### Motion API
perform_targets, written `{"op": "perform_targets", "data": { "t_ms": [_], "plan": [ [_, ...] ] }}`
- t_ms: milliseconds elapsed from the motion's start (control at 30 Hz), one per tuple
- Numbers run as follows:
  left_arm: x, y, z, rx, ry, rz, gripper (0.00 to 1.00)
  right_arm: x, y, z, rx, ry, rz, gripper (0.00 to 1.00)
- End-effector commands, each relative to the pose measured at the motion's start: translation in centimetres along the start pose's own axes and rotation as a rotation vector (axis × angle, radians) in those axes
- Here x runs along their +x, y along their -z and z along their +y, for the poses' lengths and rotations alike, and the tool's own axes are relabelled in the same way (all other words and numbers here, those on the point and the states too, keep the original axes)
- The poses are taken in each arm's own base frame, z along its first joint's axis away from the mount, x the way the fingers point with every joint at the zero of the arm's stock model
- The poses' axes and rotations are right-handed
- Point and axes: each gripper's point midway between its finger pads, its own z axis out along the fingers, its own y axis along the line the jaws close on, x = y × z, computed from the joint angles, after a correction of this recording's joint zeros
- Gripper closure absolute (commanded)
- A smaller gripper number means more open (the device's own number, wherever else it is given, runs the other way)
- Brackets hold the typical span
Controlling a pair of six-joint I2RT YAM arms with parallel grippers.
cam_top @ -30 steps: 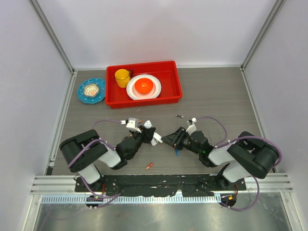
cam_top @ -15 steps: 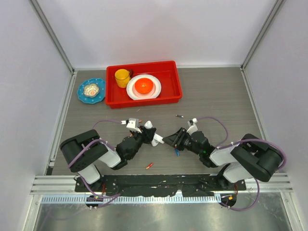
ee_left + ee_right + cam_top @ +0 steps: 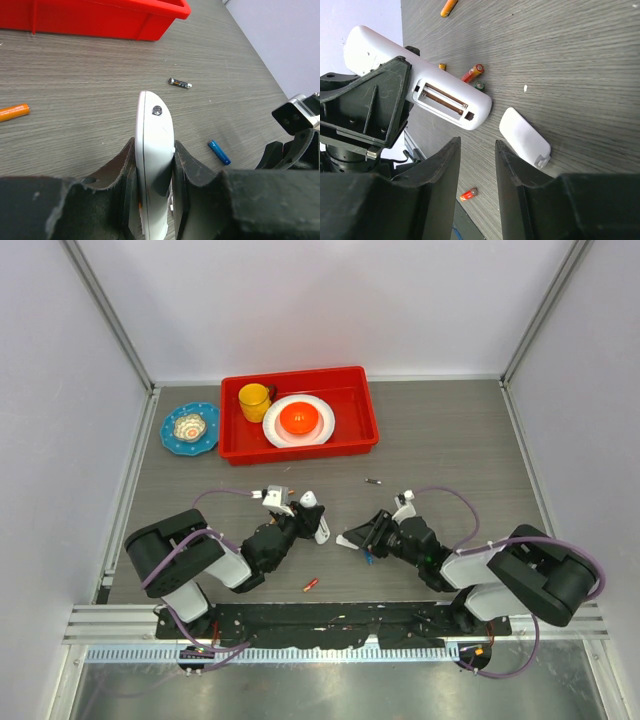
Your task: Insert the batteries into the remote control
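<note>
**Cover off, bay empty:** The left gripper (image 3: pixel 156 152) is clamped on the remote control (image 3: pixel 152 117). It holds the white handset on edge, with the rounded end jutting past its fingertips. From the right wrist, the battery bay (image 3: pixel 445 102) in the handset's back shows open and bare, its contacts exposed and no cell seated.

The right gripper (image 3: pixel 477 145) hovers facing that bay, jaws apart with nothing between them. The back cover (image 3: pixel 525 136) lies loose on the table just beyond one of its fingers.

The batteries are all scattered on the table. A blue battery (image 3: pixel 219 152) lies ahead of the left gripper, between the two arms. An orange battery (image 3: pixel 14 112) lies off to one side. A red-and-green battery (image 3: pixel 474 72) lies close under the held handset, and a red battery (image 3: pixel 311 585) sits back toward the arm bases.

Farther ahead of the left gripper lies a small dark grey piece (image 3: pixel 180 83), and beyond it the red tray (image 3: pixel 100 20).

By the look of it, only the opening step is done. Picking up the cells, seating them and refitting the cover all remain.
</note>
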Motion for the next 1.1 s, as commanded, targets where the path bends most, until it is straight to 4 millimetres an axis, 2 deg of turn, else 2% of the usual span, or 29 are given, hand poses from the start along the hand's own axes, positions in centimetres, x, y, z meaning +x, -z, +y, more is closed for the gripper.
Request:
{"op": "perform_targets", "data": {
  "t_ms": [0, 67, 133, 167, 200, 233, 300, 333, 367, 433, 467, 533, 567, 600, 633, 667, 700, 733, 767, 800, 833, 867, 900, 933, 967, 1000, 1033, 1067],
  "plan": [
    [-3.9, 0.0, -2.2, 0.079, 0.068, -0.157, 1.00, -0.8, 0.5, 0.2, -0.007, 0.032, -0.042, 0.61],
    [-3.9, 0.0, -2.1, 0.075, 0.067, -0.159, 1.00, -0.8, 0.6, 0.2, -0.002, 0.042, -0.042, 0.60],
    [-4.2, 0.0, -2.1, 0.072, 0.062, -0.167, 1.00, -1.3, 0.7, 1.3, -0.030, 0.061, -0.053, 0.60],
    [-4.5, 0.0, -2.2, 0.072, 0.058, -0.178, 1.00, -1.4, 0.7, 1.3, -0.019, 0.083, -0.052, 0.58],
    [-4.7, 0.0, -2.2, 0.073, 0.050, -0.183, 1.00, -1.6, 0.8, 1.8, -0.029, 0.096, -0.057, 0.58],
    [-5.4, 0.0, -2.6, 0.080, 0.035, -0.202, 1.00, -2.4, 0.9, 3.7, -0.075, 0.114, -0.074, 0.57],
    [-6.4, -0.1, -3.1, 0.089, 0.022, -0.224, 1.00, -2.9, 1.1, 4.6, -0.077, 0.170, -0.082, 0.55],
    [-7.0, -0.2, -3.4, 0.089, 0.008, -0.236, 1.00, -4.2, 1.5, 7.2, -0.129, 0.199, -0.123, 0.54],
    [-7.9, -0.2, -3.9, 0.086, 0.009, -0.244, 1.00, -4.4, 1.7, 6.7, -0.083, 0.220, -0.122, 0.53],
    [-9.4, -0.3, -3.6, 0.024, 0.083, -0.270, 1.00, -7.3, 2.7, 9.6, -0.095, 0.292, -0.229, 0.53],
    [-10.4, -0.1, -3.5, -0.018, 0.132, -0.259, 1.00, -7.6, 3.1, 9.1, -0.050, 0.316, -0.231, 0.53],
    [-11.3, -0.2, -2.8, -0.084, 0.184, -0.238, 1.00, -9.4, 4.0, 10.8, -0.040, 0.389, -0.289, 0.52],
    [-11.7, -0.2, -3.7, -0.081, 0.207, -0.171, 1.00, -9.9, 4.5, 10.2, 0.013, 0.421, -0.300, 0.51],
    [-11.7, -0.2, -4.2, -0.064, 0.207, -0.126, 1.00, -10.6, 4.8, 11.0, 0.028, 0.444, -0.317, 0.51],
    [-12.4, -0.4, -4.1, -0.057, 0.210, -0.105, 1.00, -11.0, 5.0, 10.7, 0.059, 0.482, -0.320, 0.51],
    [-12.0, -0.2, -5.4, 0.005, 0.212, -0.036, 1.00, -11.1, 4.9, 9.4, 0.130, 0.498, -0.306, 0.50],
    [-12.8, 0.3, -6.1, 0.046, 0.235, -0.031, 1.00, -11.5, 4.9, 9.6, 0.150, 0.508, -0.310, 0.50],
    [-13.5, 0.4, -5.7, 0.054, 0.258, -0.030, 1.00, -11.5, 4.9, 9.0, 0.187, 0.522, -0.297, 0.50],
    [-13.1, 0.9, -5.5, 0.075, 0.274, 0.001, 1.00, -11.4, 5.0, 8.1, 0.234, 0.530, -0.283, 0.50],
    [-13.3, 1.8, -6.8, 0.160, 0.325, 0.045, 1.00, -11.8, 5.0, 7.8, 0.265, 0.539, -0.288, 0.50],
    [-14.2, 1.9, -6.1, 0.180, 0.351, 0.042, 1.00, -11.8, 5.0, 7.5, 0.285, 0.552, -0.282, 0.49],
    [-13.6, 2.6, -5.8, 0.214, 0.379, 0.067, 1.00, -11.7, 5.3, 6.6, 0.330, 0.582, -0.260, 0.49],
    [-13.3, 3.6, -6.6, 0.289, 0.428, 0.113, 1.00, -12.2, 5.4, 6.1, 0.376, 0.591, -0.271, 0.49],
    [-15.0, 4.2, -6.4, 0.331, 0.456, 0.065, 1.00, -12.4, 5.6, 5.6, 0.413, 0.598, -0.267, 0.50],
    [-14.3, 4.8, -5.9, 0.343, 0.477, 0.084, 1.00, -12.2, 6.0, 4.5, 0.468, 0.632, -0.234, 0.50],
    [-13.8, 5.8, -6.4, 0.396, 0.501, 0.136, 1.00, -12.4, 6.1, 4.6, 0.483, 0.649, -0.228, 0.50],
    [-14.5, 6.3, -6.4, 0.421, 0.502, 0.123, 1.00, -12.4, 6.2, 4.1, 0.512, 0.669, -0.212, 0.50],
    [-14.1, 6.8, -6.4, 0.437, 0.510, 0.150, 1.00, -12.2, 6.5, 3.5, 0.539, 0.686, -0.186, 0.50]
  ]
}}
